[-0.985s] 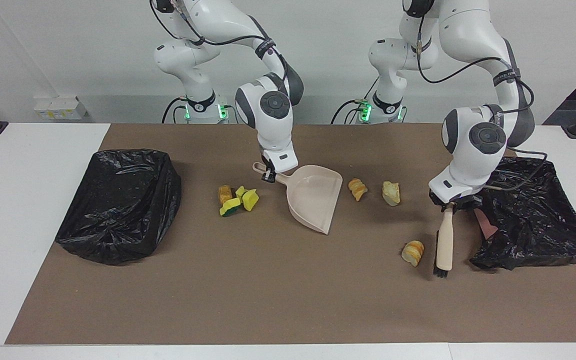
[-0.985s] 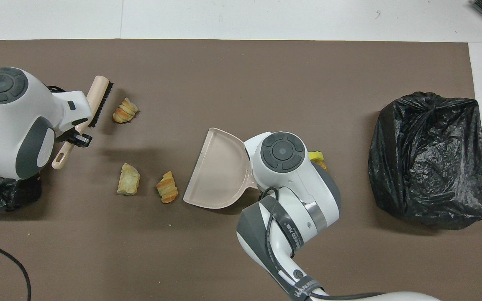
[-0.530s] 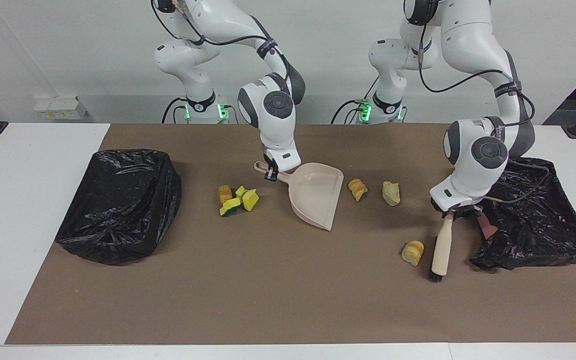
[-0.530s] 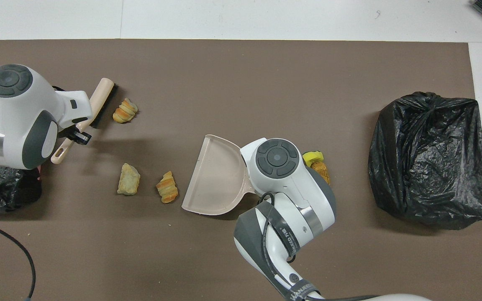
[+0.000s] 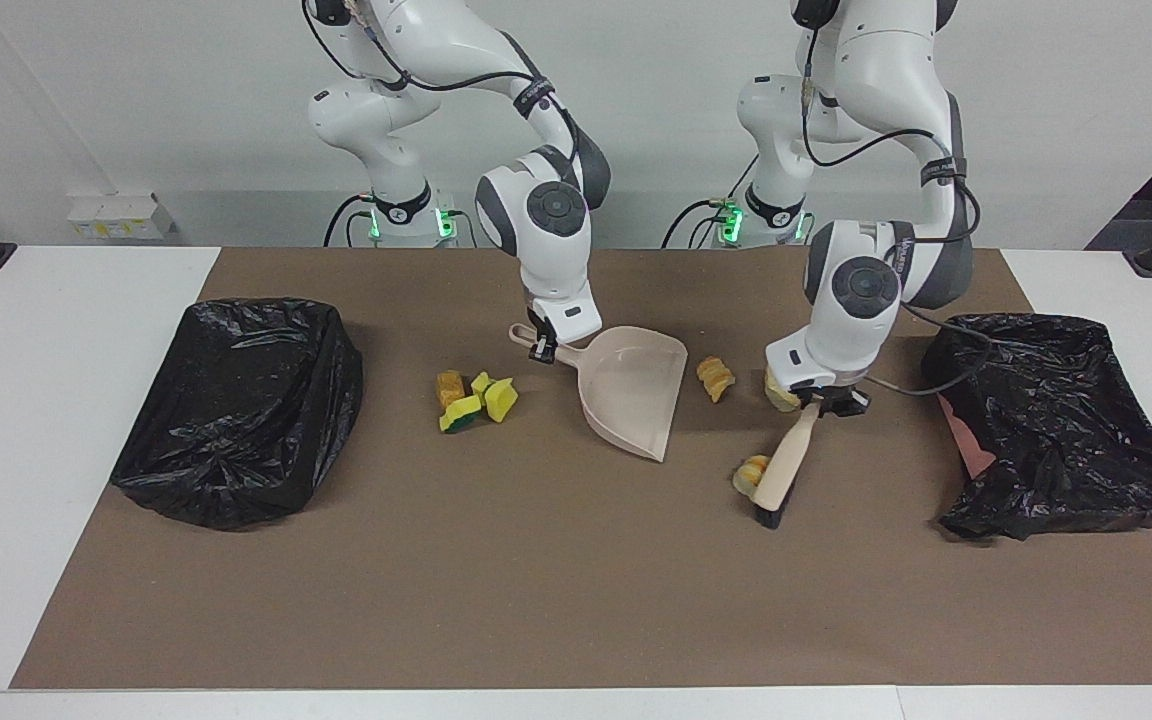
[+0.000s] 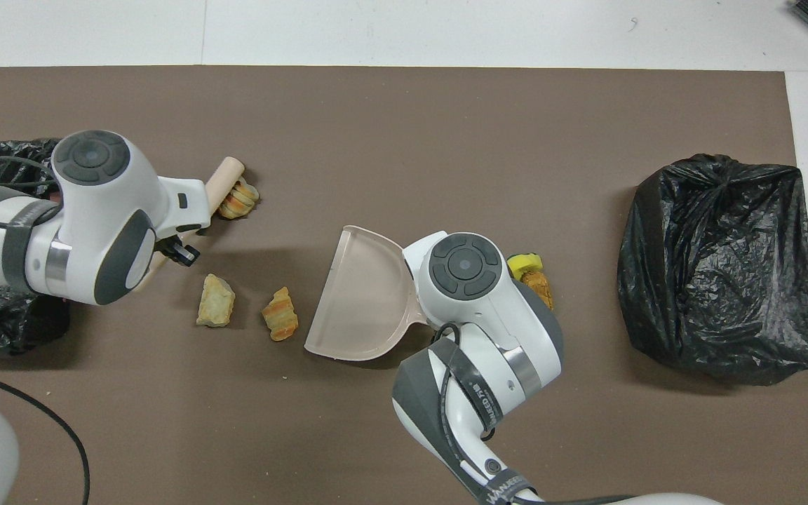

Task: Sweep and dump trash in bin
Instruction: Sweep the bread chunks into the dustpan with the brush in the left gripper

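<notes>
Left gripper (image 5: 829, 402) is clamping the handle of the brush (image 5: 782, 468), which is slanting down from it to bristles resting on the mat, its long axis running away from the robots and toward the right arm's end. A striped bread chunk (image 5: 750, 470) is touching the brush head on the side facing the dustpan (image 5: 633, 388), so the coming push looks to be sideways toward the pan's open mouth. Right gripper (image 5: 540, 349) is closed on the dustpan's handle, holding the pan tilted with its lip on the mat. Two more bread chunks, one striped (image 5: 714, 378) and one pale (image 5: 779, 388), are lying between the left gripper and the pan. Sponge pieces (image 5: 477, 399) are sitting beside the right gripper, toward a black bin bag (image 5: 241, 405); another bag (image 5: 1056, 420) is lying beside the left gripper.
</notes>
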`<state>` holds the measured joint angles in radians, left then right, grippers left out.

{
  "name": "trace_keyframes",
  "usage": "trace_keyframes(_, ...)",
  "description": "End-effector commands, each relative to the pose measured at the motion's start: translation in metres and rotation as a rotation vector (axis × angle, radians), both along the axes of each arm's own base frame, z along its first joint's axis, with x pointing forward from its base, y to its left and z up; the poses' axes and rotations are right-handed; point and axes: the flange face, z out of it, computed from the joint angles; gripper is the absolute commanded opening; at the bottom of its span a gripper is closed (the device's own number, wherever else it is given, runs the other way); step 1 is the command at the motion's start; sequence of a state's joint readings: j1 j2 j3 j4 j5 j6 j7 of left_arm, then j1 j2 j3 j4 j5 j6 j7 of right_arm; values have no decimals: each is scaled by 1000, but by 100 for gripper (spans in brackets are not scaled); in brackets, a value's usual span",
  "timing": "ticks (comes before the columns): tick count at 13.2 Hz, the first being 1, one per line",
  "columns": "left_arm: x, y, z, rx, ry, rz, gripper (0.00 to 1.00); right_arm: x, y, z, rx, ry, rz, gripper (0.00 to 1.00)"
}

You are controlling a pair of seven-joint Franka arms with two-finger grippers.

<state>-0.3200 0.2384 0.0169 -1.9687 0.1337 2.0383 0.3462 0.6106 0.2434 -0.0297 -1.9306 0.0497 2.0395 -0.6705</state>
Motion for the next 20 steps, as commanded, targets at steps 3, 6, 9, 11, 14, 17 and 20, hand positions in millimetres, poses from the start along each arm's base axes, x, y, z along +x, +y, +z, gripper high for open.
trace_keyframes(3, -78, -66, -4, -32, 93, -101, 0, -6, -3, 3, 2, -12, -14, 0)
trace_keyframes(6, -94, -90, 12, -113, 148, -23, 0, -6, -1, 4, 3, -15, -10, 0)
trace_keyframes(9, -99, -87, 40, -127, 137, 84, 0, -7, -3, 3, -1, -8, -11, 0)
trace_keyframes(11, -100, -62, 65, -116, 152, 166, 0, -6, -3, 3, -1, -8, -12, 0)
trace_keyframes(14, -98, -5, 102, -108, 141, 305, 0, -6, -3, 3, -1, -9, -12, 0)
trace_keyframes(17, -98, 43, 99, -58, 148, 560, 0, -6, -3, 3, 0, -8, -5, 0)
trace_keyframes(20, -126, 89, 81, 17, 129, 740, 0, -5, -3, 2, 4, -15, -5, 0)
